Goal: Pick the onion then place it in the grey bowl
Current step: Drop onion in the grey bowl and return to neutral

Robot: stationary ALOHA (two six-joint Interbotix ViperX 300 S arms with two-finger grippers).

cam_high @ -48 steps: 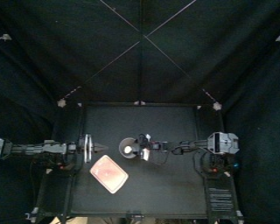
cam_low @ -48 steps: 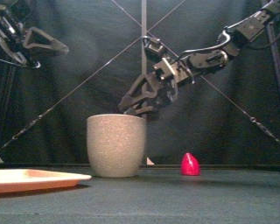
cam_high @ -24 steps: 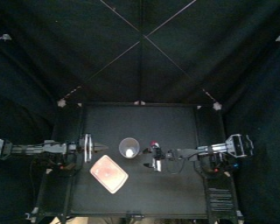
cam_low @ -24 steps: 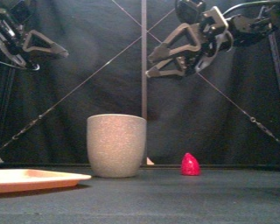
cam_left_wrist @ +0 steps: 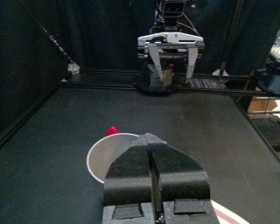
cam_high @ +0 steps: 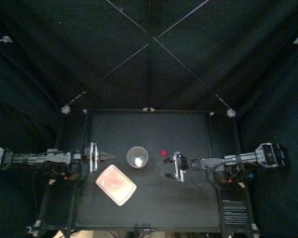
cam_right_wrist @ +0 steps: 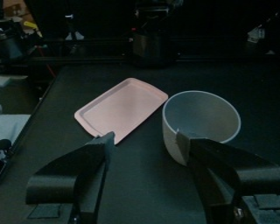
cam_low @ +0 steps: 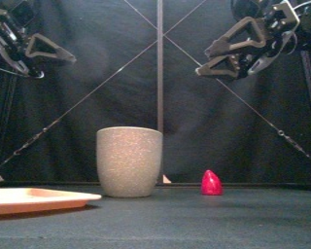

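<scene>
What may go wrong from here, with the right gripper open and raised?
1. The small red pointed toy stands close beside the tall grey speckled cup; if the open right gripper comes down there, it may knock either one.
2. No view shows clearly what lies in the cup, so the placing cannot be confirmed.

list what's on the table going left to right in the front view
pink tray → grey speckled cup → small red toy
</scene>
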